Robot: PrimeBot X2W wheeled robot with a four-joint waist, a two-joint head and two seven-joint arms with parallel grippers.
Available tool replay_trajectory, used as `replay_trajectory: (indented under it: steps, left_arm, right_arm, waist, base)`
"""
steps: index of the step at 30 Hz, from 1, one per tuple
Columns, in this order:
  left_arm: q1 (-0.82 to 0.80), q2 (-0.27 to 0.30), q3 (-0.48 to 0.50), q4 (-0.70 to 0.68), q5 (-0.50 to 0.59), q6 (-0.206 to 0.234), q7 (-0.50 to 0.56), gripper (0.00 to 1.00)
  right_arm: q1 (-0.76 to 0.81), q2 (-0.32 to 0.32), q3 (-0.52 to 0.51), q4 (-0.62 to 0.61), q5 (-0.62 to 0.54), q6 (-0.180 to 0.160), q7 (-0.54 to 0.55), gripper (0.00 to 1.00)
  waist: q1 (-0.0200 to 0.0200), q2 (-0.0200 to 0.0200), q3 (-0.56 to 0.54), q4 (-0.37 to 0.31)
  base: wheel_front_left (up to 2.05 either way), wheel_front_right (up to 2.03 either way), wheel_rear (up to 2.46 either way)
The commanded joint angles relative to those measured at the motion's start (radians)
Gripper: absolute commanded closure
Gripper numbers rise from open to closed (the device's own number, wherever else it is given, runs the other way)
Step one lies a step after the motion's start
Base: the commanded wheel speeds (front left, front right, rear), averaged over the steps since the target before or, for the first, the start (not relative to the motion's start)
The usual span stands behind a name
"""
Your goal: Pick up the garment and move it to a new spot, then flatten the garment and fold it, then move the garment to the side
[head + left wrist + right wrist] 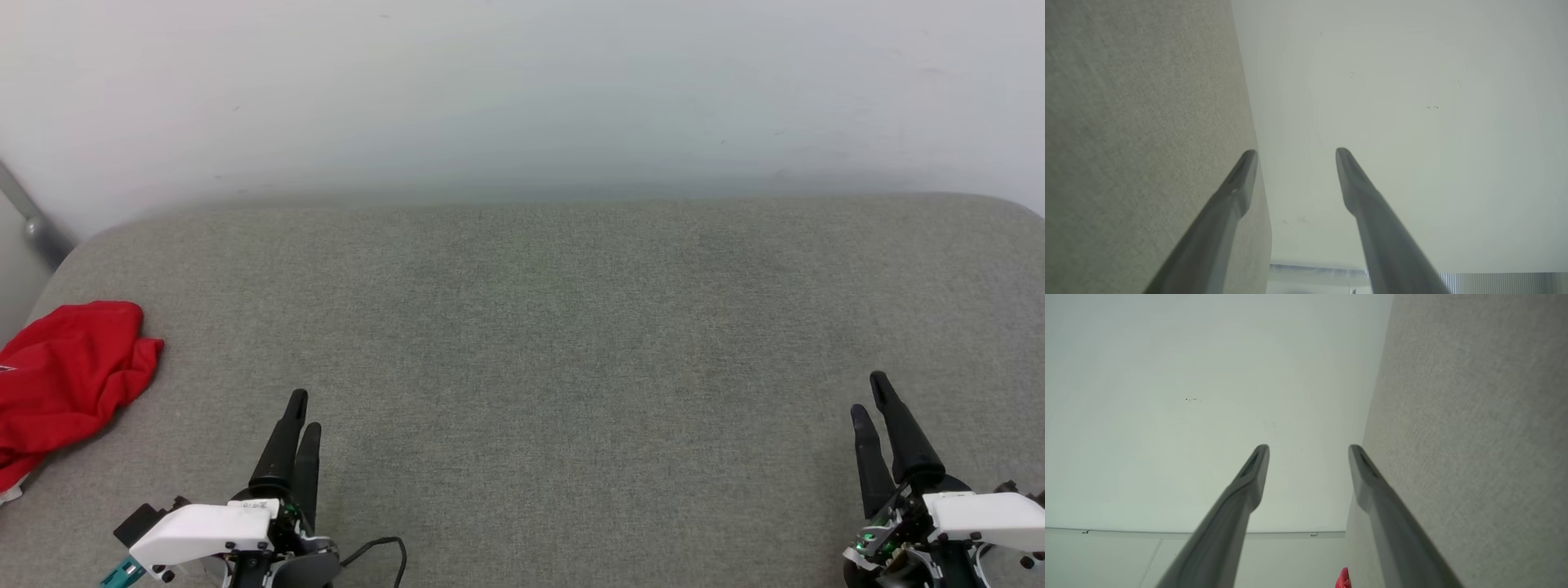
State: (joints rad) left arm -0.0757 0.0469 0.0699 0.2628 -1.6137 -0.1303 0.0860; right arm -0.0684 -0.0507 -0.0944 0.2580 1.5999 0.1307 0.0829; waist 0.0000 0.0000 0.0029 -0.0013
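While the garment (pixel 69 367) lies crumpled on the grey cushion (pixel 522 367), both jaws stand apart, empty.

No legible text, brand, number or sign anywhere. Tiny dark marks on the white housing (pixel 214 527) of the left tool (pixel 305 412), too small to read. A sliver of black-and-white print at the far left edge of the crumpled red garment (pixel 69 367), cut off by the frame, unreadable.
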Motion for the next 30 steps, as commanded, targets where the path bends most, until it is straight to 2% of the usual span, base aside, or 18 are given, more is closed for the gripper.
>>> replay_trajectory:
  steps: [1,8,17,30]
  left_arm:
    - [-0.020,0.002,-0.017,-0.025,0.004,0.000,-0.013,0.00]
    - [-0.021,0.012,-0.062,-0.044,0.095,0.000,-0.050,0.00]
    - [-0.009,0.003,-0.064,-0.103,0.342,0.000,-0.089,0.00]
    - [0.008,0.003,-0.093,-0.133,0.630,0.002,-0.139,0.00]
  right_arm:
    - [-0.006,-0.002,0.008,-0.027,-0.018,0.000,-0.014,0.00]
    - [0.006,-0.003,0.007,-0.055,-0.123,0.000,-0.048,0.00]
    - [0.017,-0.005,0.033,-0.105,-0.346,0.000,-0.086,0.00]
    - [0.040,-0.006,0.047,-0.129,-0.674,0.000,-0.120,0.00]
  waist:
    - [0.0000,0.0000,0.000,0.000]
    - [0.0000,0.0000,-0.002,-0.002]
    - [0.0000,0.0000,-0.003,-0.003]
    - [0.0000,0.0000,-0.008,-0.005]
  base:
    - [0.00,0.00,0.00]
    - [0.00,0.00,0.00]
    - [0.00,0.00,0.00]
    - [0.00,0.00,0.00]
